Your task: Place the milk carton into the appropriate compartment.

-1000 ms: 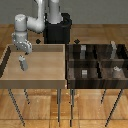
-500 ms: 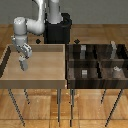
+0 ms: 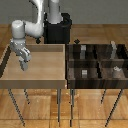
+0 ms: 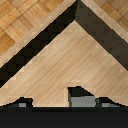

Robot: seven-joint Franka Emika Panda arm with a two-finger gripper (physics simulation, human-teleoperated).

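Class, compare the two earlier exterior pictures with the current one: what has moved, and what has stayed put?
The gripper has come down a little over the light wooden tray, near the exterior view's left side. Whether it holds anything cannot be told. The dark compartment box and the small pieces inside it stayed as they were.

A pale wood-grain tray [image 3: 45, 75] sits beside a dark brown compartment box [image 3: 71, 70] holding small, seemingly grey pieces [image 3: 84, 73].

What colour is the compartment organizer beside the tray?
Dark brown, nearly black, the compartment organizer shows best in the exterior view.
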